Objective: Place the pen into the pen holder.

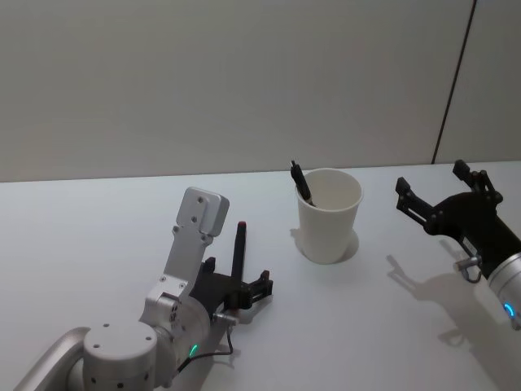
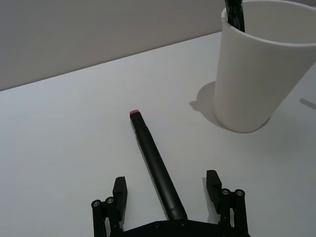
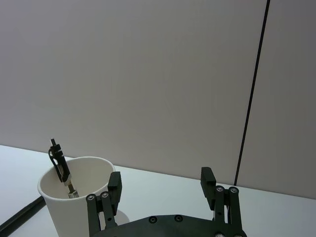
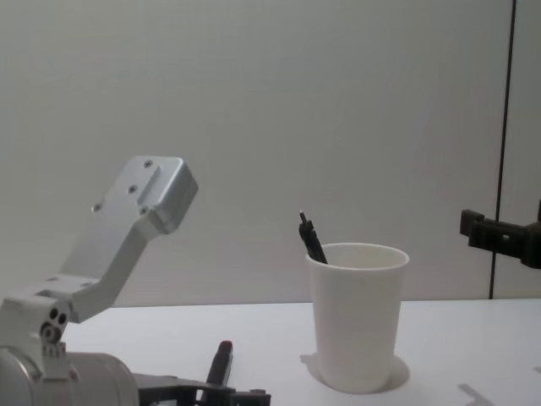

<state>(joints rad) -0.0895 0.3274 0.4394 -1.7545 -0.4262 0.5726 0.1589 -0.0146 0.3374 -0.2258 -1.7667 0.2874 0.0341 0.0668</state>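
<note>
On the white table (image 1: 98, 236), left of the cup: the black pen (image 1: 238, 252) with a red end cap lies flat, red end pointing away from the robot, not yet lifted.
Pen holder: the white paper cup (image 1: 330, 224) stands upright near the pen's far end and apart from it, mouth clear for a drop from above.
Already inside: a second pen (image 1: 301, 181), dark and clipped, leans on the rim's left-rear side, leaving most of the opening free.
Left gripper: the left gripper (image 2: 167, 182) is low over the table, fingers spread wide, straddling the pen's near end; it grips nothing. The pen runs between the jaws, probably lined up so they can close across the barrel.
Right gripper: the right gripper (image 1: 431, 177) hovers right of the cup, jaws apart and empty, apparently idle and out of the way.
Step in hand: likely the grasp.
</note>
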